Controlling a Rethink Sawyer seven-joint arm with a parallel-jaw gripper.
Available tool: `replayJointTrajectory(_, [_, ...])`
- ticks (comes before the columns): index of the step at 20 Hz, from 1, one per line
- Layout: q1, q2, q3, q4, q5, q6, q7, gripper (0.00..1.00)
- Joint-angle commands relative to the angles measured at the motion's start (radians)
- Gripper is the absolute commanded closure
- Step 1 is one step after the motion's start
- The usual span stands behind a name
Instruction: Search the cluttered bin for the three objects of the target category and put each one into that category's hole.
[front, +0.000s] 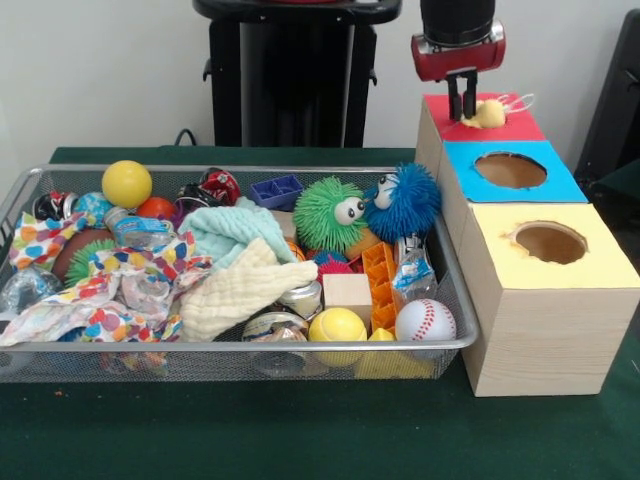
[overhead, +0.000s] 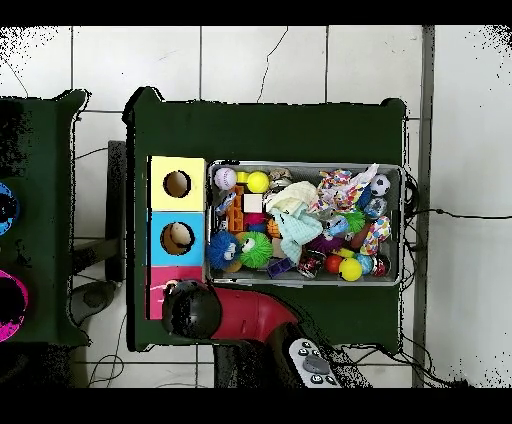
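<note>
My gripper (front: 462, 112) hangs over the red-topped box (front: 520, 127) at the far right, its fingers close together. A pale yellow thing (front: 488, 114) with white string loops lies at that box's hole and touches the fingertips on their right; I cannot tell whether it is gripped. The green puffball (front: 328, 213) and the blue puffball (front: 405, 200) sit side by side at the far right of the wire mesh bin (front: 250, 345). In the overhead view the arm (overhead: 192, 308) hides the red box's hole; the green puffball (overhead: 255, 250) and blue puffball (overhead: 222, 248) show.
The blue-topped box (front: 555, 185) and yellow-topped box (front: 600, 265) stand nearer the camera than the red one. The bin also holds a white baseball (front: 425, 320), yellow balls (front: 126, 183), cloths (front: 235, 290), an orange block (front: 379, 285) and other clutter.
</note>
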Motion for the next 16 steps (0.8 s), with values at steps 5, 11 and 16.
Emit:
replayJointTrajectory(5, [-0.033, -0.007, -0.099, -0.035, -0.008, 0.080, 0.154, 1.00])
replayJointTrajectory(11, [-0.032, -0.002, -0.102, -0.041, 0.000, 0.060, 0.146, 0.00])
replayJointTrajectory(16, [-0.059, 0.032, -0.061, -0.040, 0.018, 0.072, 0.132, 0.00])
